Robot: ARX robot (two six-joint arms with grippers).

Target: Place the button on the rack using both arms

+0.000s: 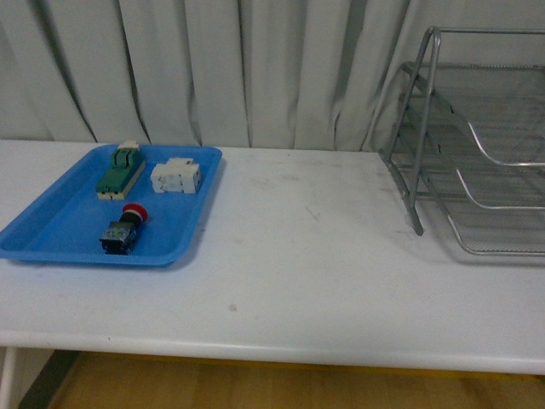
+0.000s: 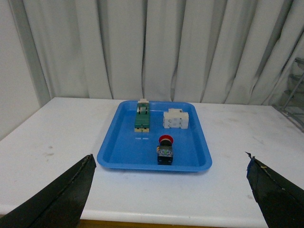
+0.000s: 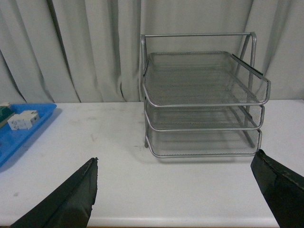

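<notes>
Red-capped and black-bodied, the button (image 1: 124,228) lies on its side in the blue tray (image 1: 51,239), in the near part of the tray with its cap pointing toward the back. It touches no other part.

Tray contents behind the button:
- Green-and-cream switch block (image 1: 119,169), at the far left of the tray.
- White block (image 1: 176,176), just to the right of the switch block and apart from it.

The tray sits on the left of the white table (image 1: 324,273). The rack (image 1: 494,111), a silver three-tier wire mesh unit, stands on the right of the table, well apart from the tray. All three tiers hold nothing. A pale curtain (image 1: 213,68) hangs behind the table.

Neither arm appears in the front view. In the left wrist view, the left gripper (image 2: 169,155) faces the tray with its jaws spread wide, gripping nothing. In the right wrist view, the right gripper (image 3: 176,156) faces the rack's open front, jaws likewise spread wide and holding nothing.
</notes>
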